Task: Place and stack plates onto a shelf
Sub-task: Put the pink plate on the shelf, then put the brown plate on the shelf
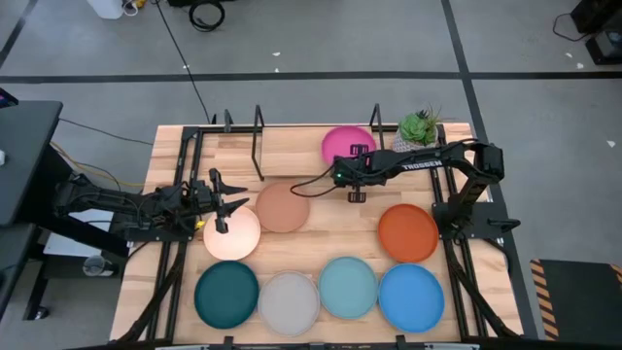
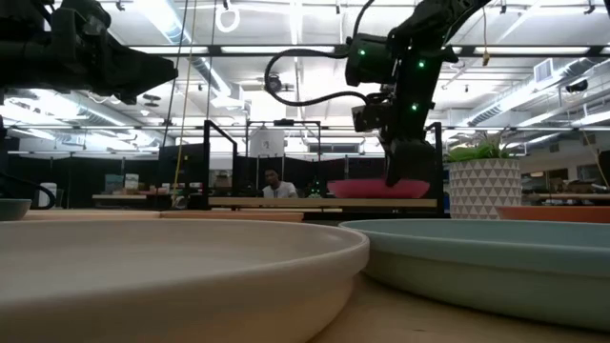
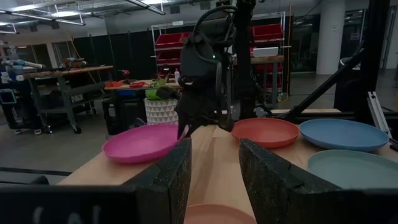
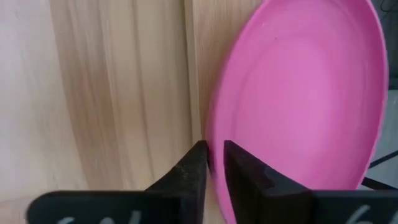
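The right gripper, arm stretched across the shelf, is letting go of the magenta plate's rim. The left gripper hovers part open above the cream plate.

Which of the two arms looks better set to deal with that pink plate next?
The right one. Its pincer is opening at the rim of the magenta plate at the shelf. The left pincer hovers open far off, over the cream plate and beside the peach plate.
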`<action>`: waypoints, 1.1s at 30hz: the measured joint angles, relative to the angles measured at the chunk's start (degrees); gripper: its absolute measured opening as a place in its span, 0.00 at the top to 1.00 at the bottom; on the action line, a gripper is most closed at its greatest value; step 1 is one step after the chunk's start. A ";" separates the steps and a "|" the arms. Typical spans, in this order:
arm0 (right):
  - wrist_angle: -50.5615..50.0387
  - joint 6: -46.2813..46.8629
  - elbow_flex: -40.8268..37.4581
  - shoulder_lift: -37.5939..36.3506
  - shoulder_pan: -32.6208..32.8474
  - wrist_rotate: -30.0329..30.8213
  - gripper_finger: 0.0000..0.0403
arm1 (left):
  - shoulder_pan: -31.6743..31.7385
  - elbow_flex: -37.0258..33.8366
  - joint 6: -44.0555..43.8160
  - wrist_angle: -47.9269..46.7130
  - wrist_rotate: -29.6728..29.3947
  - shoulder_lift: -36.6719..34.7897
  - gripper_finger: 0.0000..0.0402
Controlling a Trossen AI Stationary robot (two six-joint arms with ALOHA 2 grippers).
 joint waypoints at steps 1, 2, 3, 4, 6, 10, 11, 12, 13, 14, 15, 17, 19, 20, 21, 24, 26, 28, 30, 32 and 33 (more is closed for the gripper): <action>-0.49 0.00 0.23 0.00 0.28 -0.04 0.82 | 0.00 -0.01 0.00 0.01 0.00 -0.01 0.65; -1.66 0.07 0.72 0.00 0.69 -0.24 0.80 | 0.00 -0.01 0.00 0.00 0.00 0.00 0.65; -3.13 0.30 1.51 0.00 1.28 -0.66 0.78 | 0.00 -0.01 -0.02 0.00 0.00 0.00 0.65; -4.60 0.79 2.47 0.00 1.99 -0.88 0.77 | 0.00 -0.01 0.00 0.00 0.00 -0.02 0.65; -7.96 2.70 4.59 0.00 3.47 -0.81 0.74 | 0.00 -0.01 0.02 0.00 0.00 0.00 0.65; -15.37 6.94 8.84 -0.02 6.26 -1.17 0.70 | 0.01 -0.01 0.00 -0.02 0.00 -0.02 0.65; -15.64 7.25 9.44 -0.08 7.01 -2.71 0.70 | 0.00 0.01 0.00 -0.06 0.00 -0.01 0.65; -15.24 7.02 9.85 -0.10 7.84 -4.58 0.69 | 0.01 0.01 0.00 -0.07 0.00 0.00 0.65; -14.03 6.16 9.97 -0.11 8.81 -6.81 0.69 | 0.00 0.01 -0.01 -0.04 0.00 -0.01 0.65; -12.26 4.87 9.94 -0.11 9.82 -9.05 0.68 | 0.00 0.00 0.00 -0.04 0.00 -0.02 0.65; -9.74 3.26 9.65 -0.11 10.91 -10.73 0.68 | 0.00 0.01 -0.02 -0.07 0.00 0.00 0.65; -2.77 -0.59 8.14 -0.13 13.16 -13.42 0.67 | 0.00 0.00 0.00 -0.04 0.00 -0.02 0.65; 4.36 -3.90 6.16 -0.11 15.21 -13.89 0.65 | 0.00 0.01 -0.01 -0.04 0.00 0.00 0.65; 8.65 -5.26 5.13 -0.11 16.02 -13.83 0.65 | 0.00 -0.01 0.00 -0.02 0.00 -0.02 0.65; 12.76 -6.54 4.07 -0.11 16.71 -13.67 0.64 | 0.01 0.00 0.03 -0.03 0.00 -0.02 0.65; 21.24 -8.55 1.14 -0.09 17.44 -14.50 0.61 | 0.00 0.01 0.07 -0.02 0.00 -0.02 0.65; 25.34 -8.69 -0.02 -0.09 16.99 -15.80 0.59 | 0.00 -0.01 0.08 0.02 0.00 -0.02 0.65; 27.40 -8.58 -0.15 0.66 16.47 -16.41 0.56 | 0.01 0.00 0.33 0.31 0.00 -0.01 0.65; 27.37 -8.56 0.67 2.45 16.01 -16.63 0.53 | 0.02 0.01 0.49 0.74 -0.01 -0.01 0.65; 27.37 -9.17 2.37 5.53 15.68 -17.68 0.51 | 0.00 0.01 0.52 0.93 0.00 -0.02 0.65; 27.34 -10.01 3.40 7.40 15.68 -17.84 0.50 | 0.01 0.01 0.52 0.85 0.00 0.00 0.65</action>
